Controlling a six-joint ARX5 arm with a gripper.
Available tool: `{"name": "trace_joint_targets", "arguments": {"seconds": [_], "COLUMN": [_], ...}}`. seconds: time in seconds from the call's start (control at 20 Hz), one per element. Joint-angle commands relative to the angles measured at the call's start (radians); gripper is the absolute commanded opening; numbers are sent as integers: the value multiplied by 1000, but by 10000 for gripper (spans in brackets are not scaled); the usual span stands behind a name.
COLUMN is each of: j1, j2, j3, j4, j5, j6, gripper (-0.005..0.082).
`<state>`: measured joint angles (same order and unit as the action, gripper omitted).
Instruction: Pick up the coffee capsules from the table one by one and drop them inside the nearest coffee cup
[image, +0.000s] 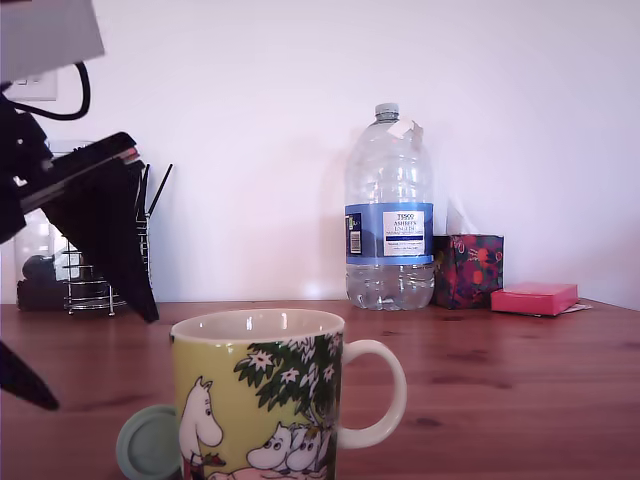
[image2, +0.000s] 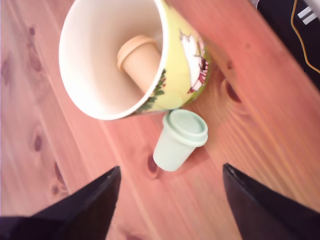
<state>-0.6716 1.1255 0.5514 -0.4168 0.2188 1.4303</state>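
A bottle (image: 389, 215) stands behind the mug (image: 258, 395); the green capsule (image2: 177, 140) lies just beside it. The gripper (image2: 171, 169) hovers above, jaws spread, empty.

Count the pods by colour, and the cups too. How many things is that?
Mug: 1
Beige pod: 1
Mint pod: 1
Total: 3

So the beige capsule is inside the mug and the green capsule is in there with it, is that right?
No. The beige capsule is inside the mug, but the green capsule lies on the table beside it, outside, as the wrist view shows.
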Motion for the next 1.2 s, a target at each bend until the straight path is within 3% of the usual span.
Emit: {"name": "trace_joint_targets", "arguments": {"seconds": [0.0,0.15,0.6,1.15], "j1": [-2,-2,-2,-2], "j2": [36,109,302,452], "j3": [-6,25,164,296], "j4": [3,2,-14,-206], "j5": [8,8,8,16], "j6": [29,66,103,202], "gripper": [642,642,641,635]}}
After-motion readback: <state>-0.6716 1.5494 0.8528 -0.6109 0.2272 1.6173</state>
